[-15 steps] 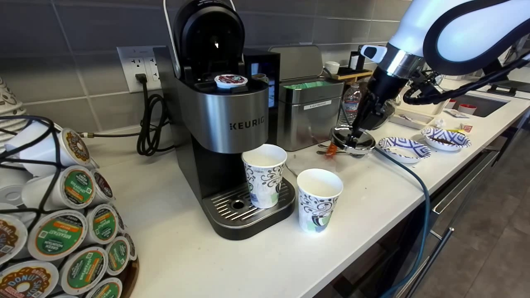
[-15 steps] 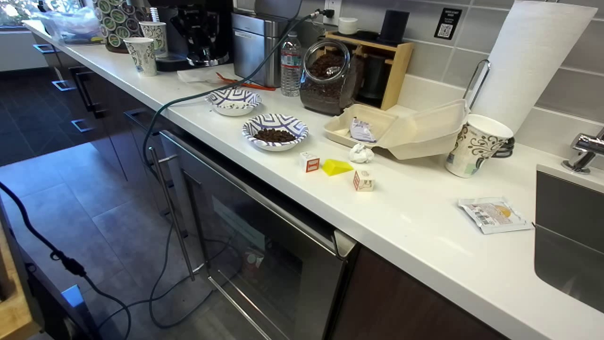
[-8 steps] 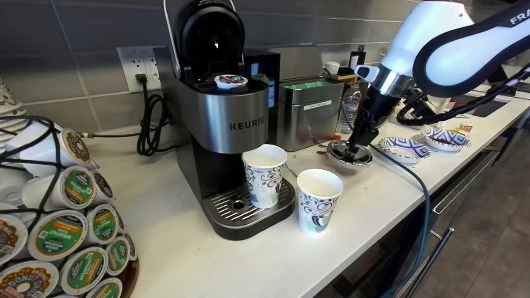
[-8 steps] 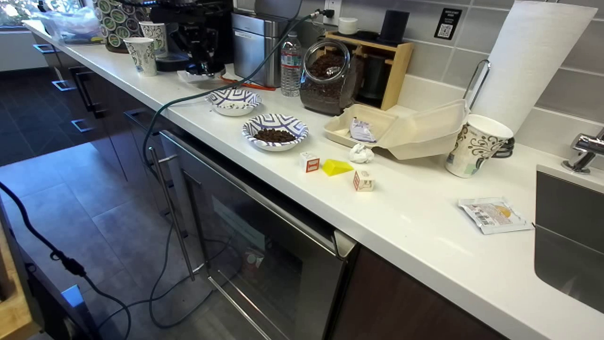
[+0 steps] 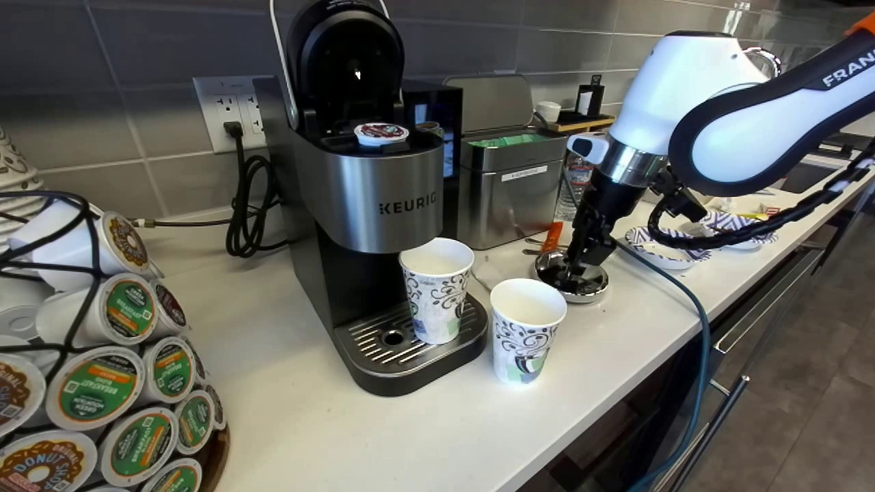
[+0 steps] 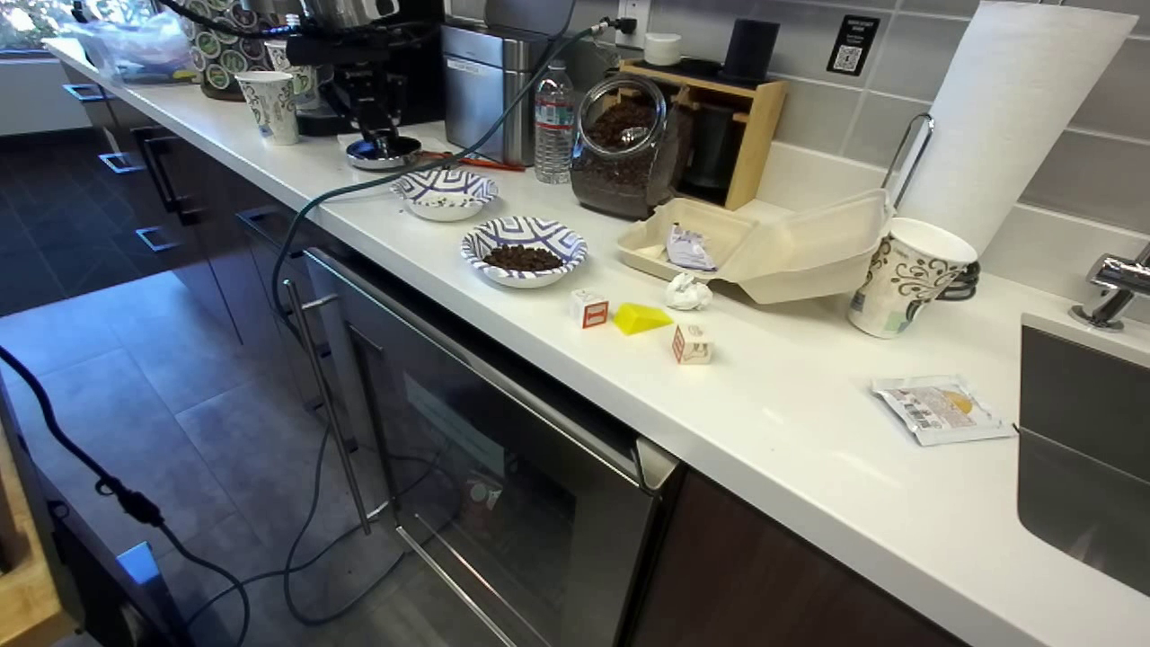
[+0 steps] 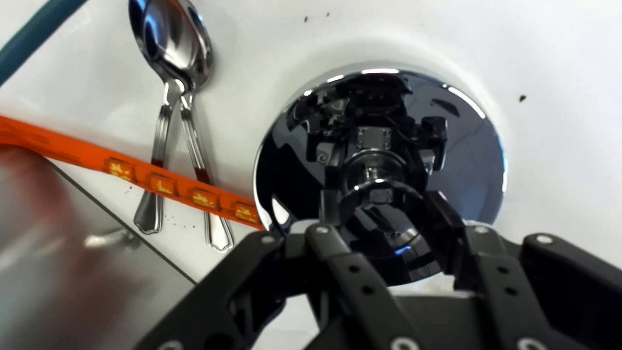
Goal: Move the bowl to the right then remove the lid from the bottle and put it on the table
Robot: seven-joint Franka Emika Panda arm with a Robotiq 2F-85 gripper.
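A round chrome lid with a knob (image 7: 466, 160) is at counter level near the metal bin. It also shows in both exterior views (image 5: 596, 292) (image 6: 361, 162). My gripper (image 7: 385, 211) points down with its fingers shut on the knob. I cannot tell if the lid bears fully on the off-white table (image 6: 791, 404). An open glass jar of coffee beans (image 6: 620, 166) stands at the wall beside a clear water bottle (image 6: 553, 130). A patterned bowl (image 6: 445, 193) looks nearly empty. Another patterned bowl (image 6: 524, 259) holds beans. A small orange cap is out of view.
Two spoons (image 7: 172, 43) and an orange strip (image 7: 160, 184) lie beside the lid. A metal bin (image 5: 513, 191), a Keurig machine (image 5: 383, 198) and a paper cup (image 5: 526, 331) stand close by. A teal cable (image 5: 683, 294) crosses the table. A clamshell box (image 6: 800, 261) lies farther along.
My gripper has carried the chrome lid down, with only a small shift sideways. The bowls and cups have not moved.
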